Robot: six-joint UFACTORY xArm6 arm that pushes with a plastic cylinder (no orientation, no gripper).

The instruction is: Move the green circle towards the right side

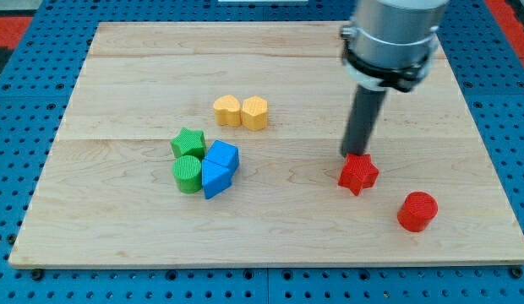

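Here our rod comes down from the grey collar at the view's top right, and our tip sits right at the top edge of the red star, touching it or just short of it; we cannot tell which. We carry no fingers at all, only this straight dark rod, so nothing is open, closed or gripped.

The green circle stands on the wooden surface left of centre, well apart from our tip. It is packed into a tight cluster: the green star sits just above it, touching or nearly so, and a blue block with a wedge-like shape presses against its right side. A second blue block, angular in outline, sits right above that one, with the two blues touching each other.

Toward the view's top from that cluster, a little way off, lie two yellow blocks side by side and touching: a yellow heart on the left and a yellow hexagon on the right.

On the right half of the surface, the red star lies below our tip, and a red cylinder stands near it, lower and further to the view's right, apart from the star. The surface rests on a blue pegboard.
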